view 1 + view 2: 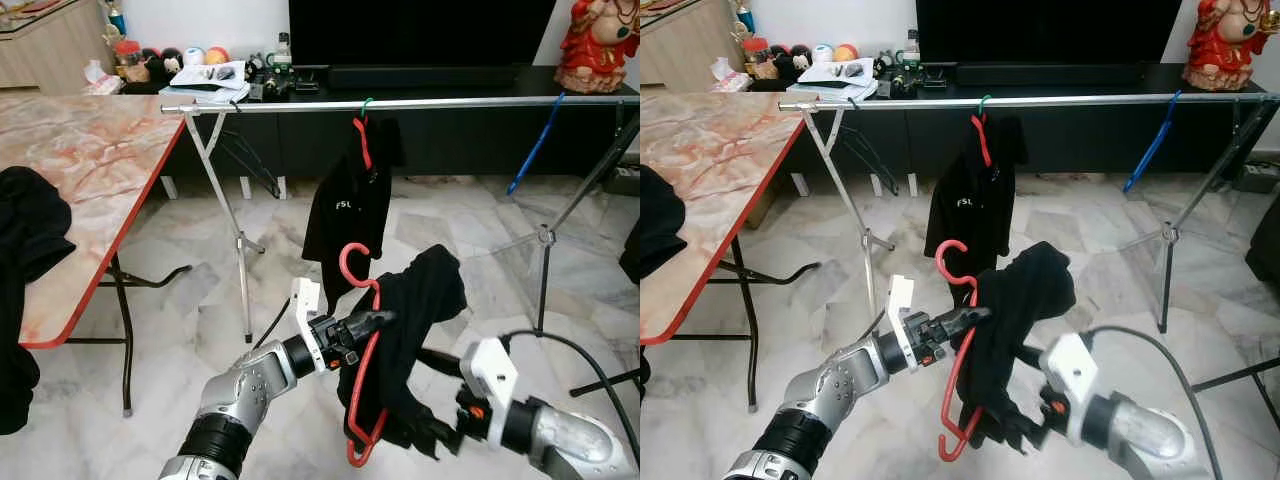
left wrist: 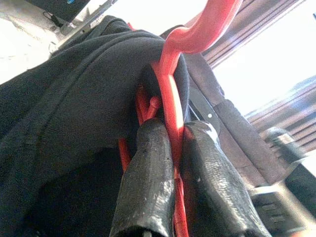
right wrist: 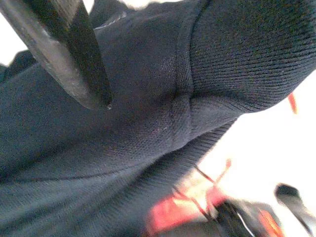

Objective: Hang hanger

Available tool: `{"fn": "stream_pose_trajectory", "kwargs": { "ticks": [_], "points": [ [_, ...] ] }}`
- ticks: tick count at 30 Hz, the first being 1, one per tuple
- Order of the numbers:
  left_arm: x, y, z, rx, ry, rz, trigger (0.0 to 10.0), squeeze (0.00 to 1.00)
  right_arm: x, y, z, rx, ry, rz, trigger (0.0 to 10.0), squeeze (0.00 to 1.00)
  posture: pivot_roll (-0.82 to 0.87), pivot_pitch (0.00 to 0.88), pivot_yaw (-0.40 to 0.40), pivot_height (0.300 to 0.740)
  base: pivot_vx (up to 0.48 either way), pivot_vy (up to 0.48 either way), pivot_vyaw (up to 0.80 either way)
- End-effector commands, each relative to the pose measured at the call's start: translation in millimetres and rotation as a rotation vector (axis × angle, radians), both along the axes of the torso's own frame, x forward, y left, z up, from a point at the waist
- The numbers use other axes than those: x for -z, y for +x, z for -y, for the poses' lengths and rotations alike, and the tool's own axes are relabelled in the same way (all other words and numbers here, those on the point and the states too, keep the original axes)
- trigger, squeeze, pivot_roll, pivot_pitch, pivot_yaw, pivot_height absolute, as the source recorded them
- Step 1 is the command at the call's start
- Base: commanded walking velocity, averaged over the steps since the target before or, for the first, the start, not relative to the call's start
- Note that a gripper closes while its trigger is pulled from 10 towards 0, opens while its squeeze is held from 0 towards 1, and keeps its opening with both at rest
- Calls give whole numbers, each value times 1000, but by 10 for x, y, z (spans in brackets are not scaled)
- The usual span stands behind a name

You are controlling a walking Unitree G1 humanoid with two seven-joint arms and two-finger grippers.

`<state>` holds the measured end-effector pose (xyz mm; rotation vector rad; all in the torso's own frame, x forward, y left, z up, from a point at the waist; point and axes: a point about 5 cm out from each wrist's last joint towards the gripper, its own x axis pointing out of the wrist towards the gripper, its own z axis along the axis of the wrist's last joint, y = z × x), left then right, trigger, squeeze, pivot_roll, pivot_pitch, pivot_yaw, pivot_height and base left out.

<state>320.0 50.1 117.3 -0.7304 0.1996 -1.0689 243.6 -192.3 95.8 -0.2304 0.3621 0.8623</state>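
Left gripper (image 2: 173,148): fingers (image 2: 148,173) closed on the neck of the red hanger (image 1: 365,380), just under its hook, lower centre of frame. A black garment (image 1: 420,300) was draped over the hanger. Right gripper (image 1: 440,425), lower right, sat at the garment's bottom edge; one finger (image 3: 64,49) lay against the cloth, grip could not be told. The rail (image 1: 450,103) crossed the upper frame, well apart, already carrying a hung black shirt (image 1: 350,215).

Judged step: working the garment onto the hanger. Next move calls for the right gripper to pull the rest of the garment over the hanger.
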Motion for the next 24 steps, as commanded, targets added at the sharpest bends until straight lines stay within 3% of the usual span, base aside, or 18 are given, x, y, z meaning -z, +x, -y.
{"fn": "stream_pose_trajectory", "kwargs": {
  "ticks": [1, 3, 7, 8, 9, 11, 13, 14, 15, 17, 19, 21, 22, 24],
  "points": [
    [-167, 57, -36, -30, -42, 60, 10000, 0, 204, 0, 63, 43, -116, -47, 10000, 0, -106, 89, 32, 740, 0, 0, 0],
    [-167, 61, -49, -40, -42, 58, 10000, 0, 278, 8, 99, 39, -215, -43, 10000, 0, -103, 86, 33, 740, 0, 0, 0],
    [-176, 67, -60, -46, -45, 56, 10000, 0, 275, -10, 46, 1, -175, -40, 10000, 0, -103, 86, 33, 740, 0, 0, 0],
    [-183, 71, -66, -47, -46, 56, 10000, 0, 135, -80, -100, -73, 39, -48, 10000, 0, -103, 86, 33, 740, 0, 0, 0],
    [-186, 73, -78, -48, -46, 57, 10000, 0, 3, -151, -189, -144, 187, -42, 10000, 0, -93, 83, 38, 740, 0, 0, 0],
    [-187, 73, -82, -48, -46, 57, 10000, 0, -18, -162, -200, -156, 206, -39, 10000, 0, -93, 84, 39, 740, 0, 0, 0],
    [-180, 77, -102, -53, -40, 56, 10000, 0, 73, 239, 71, 209, -29, 140, 10000, 0, -98, 87, 41, 740, 0, 0, 0],
    [-180, 77, -102, -53, -40, 56, 10000, 0, 73, 239, 71, 209, -29, 140, 10000, 0, -98, 87, 41, 740, 0, 0, 0],
    [-176, 74, -102, -53, -38, 54, 10000, 0, 135, 310, 188, 302, -100, 135, 10000, 0, -99, 88, 44, 740, 0, 0, 0],
    [-167, 65, -90, -49, -34, 53, 10000, 0, 121, 357, 257, 370, -81, 149, 10000, 0, -96, 89, 43, 740, 0, 0, 0],
    [-164, 58, -85, -46, -33, 52, 10000, 0, -15, 322, 114, 307, 114, 143, 10000, 0, -89, 87, 44, 740, 0, 0, 0],
    [-167, 55, -83, -44, -32, 53, 10000, 0, -85, 224, -34, 180, 224, 115, 10000, 0, -92, 86, 43, 740, 0, 0, 0],
    [-167, 55, -83, -44, -32, 53, 10000, 0, -85, 224, -34, 180, 224, 115, 10000, 0, -92, 86, 43, 740, 0, 0, 0],
    [-167, 54, -82, -43, -32, 52, 10000, 0, -57, 110, -149, 51, 251, 74, 10000, 0, -91, 86, 44, 740, 0, 0, 0]
  ]
}}
